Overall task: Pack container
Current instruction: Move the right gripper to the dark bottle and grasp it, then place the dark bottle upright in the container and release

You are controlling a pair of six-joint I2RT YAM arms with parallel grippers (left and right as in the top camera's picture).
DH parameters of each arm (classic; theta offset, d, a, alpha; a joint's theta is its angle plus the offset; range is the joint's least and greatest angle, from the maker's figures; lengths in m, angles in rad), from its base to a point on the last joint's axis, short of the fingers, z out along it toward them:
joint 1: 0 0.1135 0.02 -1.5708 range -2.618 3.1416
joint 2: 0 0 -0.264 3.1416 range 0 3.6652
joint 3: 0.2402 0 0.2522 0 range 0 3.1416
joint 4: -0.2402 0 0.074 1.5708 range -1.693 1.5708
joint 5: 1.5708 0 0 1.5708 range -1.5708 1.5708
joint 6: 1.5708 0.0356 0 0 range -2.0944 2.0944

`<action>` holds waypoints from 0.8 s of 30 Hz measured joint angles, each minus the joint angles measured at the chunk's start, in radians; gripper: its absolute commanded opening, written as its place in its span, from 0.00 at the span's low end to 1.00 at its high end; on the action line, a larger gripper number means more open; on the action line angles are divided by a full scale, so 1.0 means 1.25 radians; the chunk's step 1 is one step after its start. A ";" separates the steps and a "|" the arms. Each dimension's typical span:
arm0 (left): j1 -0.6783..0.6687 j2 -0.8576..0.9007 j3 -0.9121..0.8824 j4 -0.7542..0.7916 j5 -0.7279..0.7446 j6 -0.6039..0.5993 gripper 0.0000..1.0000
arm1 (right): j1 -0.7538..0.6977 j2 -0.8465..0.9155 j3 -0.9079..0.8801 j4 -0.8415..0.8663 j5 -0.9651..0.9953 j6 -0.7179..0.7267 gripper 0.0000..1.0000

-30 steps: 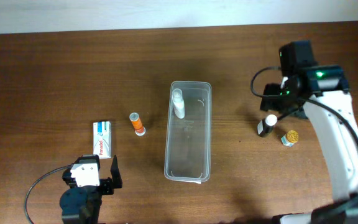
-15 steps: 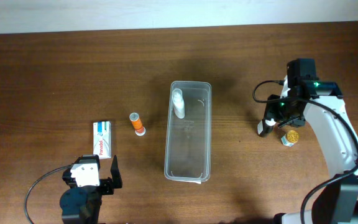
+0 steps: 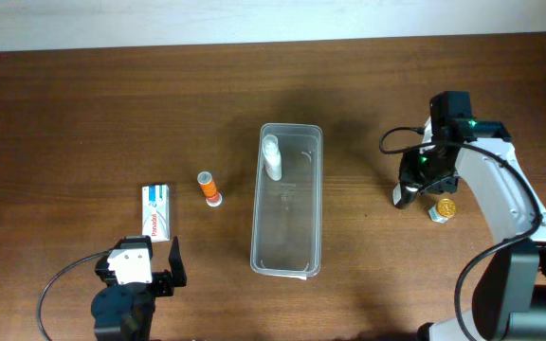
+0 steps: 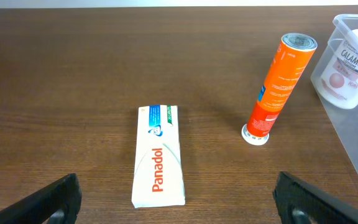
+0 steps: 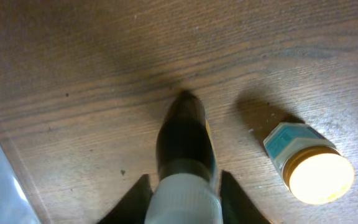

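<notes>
The container [image 3: 287, 232] lies mid-table with a white bottle [image 3: 272, 157] inside. The right gripper [image 5: 184, 198] straddles a dark bottle [image 5: 182, 140] beside a jar [image 5: 309, 171]; whether it pinches, I cannot tell. The left gripper [image 4: 176, 190] is spread wide above a box [image 4: 159, 158].

Clear plastic container [image 3: 287, 227], wood-grain table [image 3: 83, 114]

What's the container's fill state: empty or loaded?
Barely loaded: the container holds one white bottle at its far end; the rest is bare. Panadol box and orange tube sit outside.
</notes>
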 measured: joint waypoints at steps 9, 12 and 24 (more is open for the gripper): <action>0.000 0.000 0.000 0.000 0.000 0.000 0.99 | 0.026 -0.028 0.055 -0.141 -0.002 0.001 0.18; 0.000 0.000 0.000 0.000 0.000 0.000 0.99 | 0.084 -0.073 0.131 -0.194 -0.002 0.007 0.17; 0.000 0.000 0.000 0.000 0.000 0.000 1.00 | 0.355 -0.123 0.281 -0.139 -0.005 0.101 0.16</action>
